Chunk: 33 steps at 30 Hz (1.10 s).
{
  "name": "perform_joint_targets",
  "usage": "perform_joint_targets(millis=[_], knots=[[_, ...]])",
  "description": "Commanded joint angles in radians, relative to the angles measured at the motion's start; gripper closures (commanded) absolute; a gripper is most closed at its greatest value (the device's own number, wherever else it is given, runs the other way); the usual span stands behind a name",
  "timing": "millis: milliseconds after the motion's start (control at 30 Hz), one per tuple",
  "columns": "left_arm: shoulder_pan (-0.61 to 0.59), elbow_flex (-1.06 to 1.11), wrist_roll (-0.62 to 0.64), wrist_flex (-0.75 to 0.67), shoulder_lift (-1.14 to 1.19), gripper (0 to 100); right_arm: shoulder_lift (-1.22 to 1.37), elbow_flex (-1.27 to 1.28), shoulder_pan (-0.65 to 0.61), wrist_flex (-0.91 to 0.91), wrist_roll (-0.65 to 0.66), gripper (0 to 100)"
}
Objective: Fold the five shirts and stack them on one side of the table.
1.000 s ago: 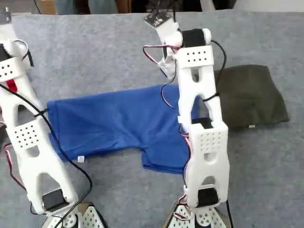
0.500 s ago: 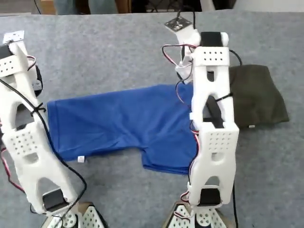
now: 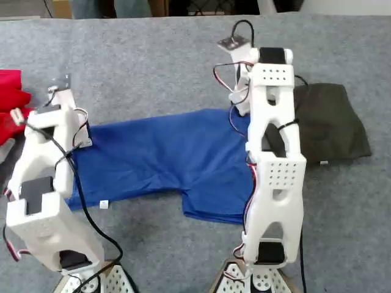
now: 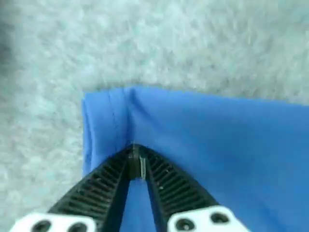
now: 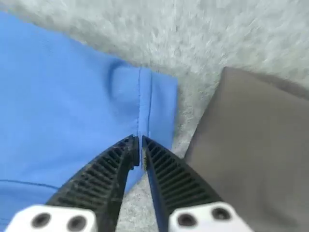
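A blue shirt (image 3: 159,159) lies spread flat across the middle of the grey table. My left gripper (image 4: 136,162) is down at the shirt's left edge (image 3: 76,131), shut, with its tips resting on the blue cloth (image 4: 217,140) next to the hemmed corner. My right gripper (image 5: 140,145) is at the shirt's far right corner (image 3: 240,107), fingers closed and empty over the hem of the blue fabric (image 5: 58,96). A folded dark olive shirt (image 3: 330,125) lies just to the right of that corner and also appears as the olive cloth (image 5: 251,135) beside the right fingers.
A red shirt (image 3: 11,101) lies bunched at the table's left edge. The grey felt table cover (image 3: 153,61) is bare along the far side and in front of the blue shirt. Both arm bases stand at the near edge.
The left arm swung right and came down onto the blue shirt's left edge, uncovering the red shirt. The right arm shifted right and settled at the shirt's far right corner.
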Motion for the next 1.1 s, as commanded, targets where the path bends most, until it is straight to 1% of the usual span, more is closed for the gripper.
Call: perform_joint_targets(millis=[0, 67, 133, 167, 267, 433, 567, 667, 733, 867, 1067], knots=[[-0.054, 0.048, 0.057, -0.071, -0.058, 97, -0.031, -0.044, 0.017, 0.041, 0.003, 97.7], [-0.081, 0.07, 0.072, -0.077, -0.092, 97, -0.101, -0.03, 0.026, 0.041, 0.005, 97.7], [-0.096, 0.107, 0.074, -0.101, -0.144, 97, -0.203, 0.045, 0.026, 0.041, 0.015, 97.7], [-0.097, 0.137, 0.074, -0.115, -0.18, 97, -0.265, 0.107, 0.023, 0.041, 0.043, 97.7], [-0.097, 0.257, 0.071, -0.17, -0.328, 97, -0.469, 0.361, 0.002, 0.038, 0.143, 97.7], [-0.088, 0.495, 0.068, -0.359, -0.554, 97, -0.794, 0.799, -0.029, -0.012, 0.292, 97.4], [-0.093, 0.561, 0.074, -0.388, -0.661, 97, -1.015, 1.107, -0.078, -0.061, 0.416, 97.2], [-0.09, 0.559, 0.075, -0.388, -0.655, 97, -1.161, 1.307, -0.14, -0.068, 0.5, 97.2], [-0.09, 0.553, 0.075, -0.39, -0.635, 97, -1.247, 1.415, -0.178, -0.084, 0.529, 94.7], [-0.096, 0.536, 0.112, -0.431, -0.571, 97, -1.353, 1.595, -0.242, -0.186, 0.532, 86.3], [-0.094, 0.463, 0.117, -0.439, -0.471, 97, -1.365, 1.802, -0.402, -0.298, 0.532, 82.0]])
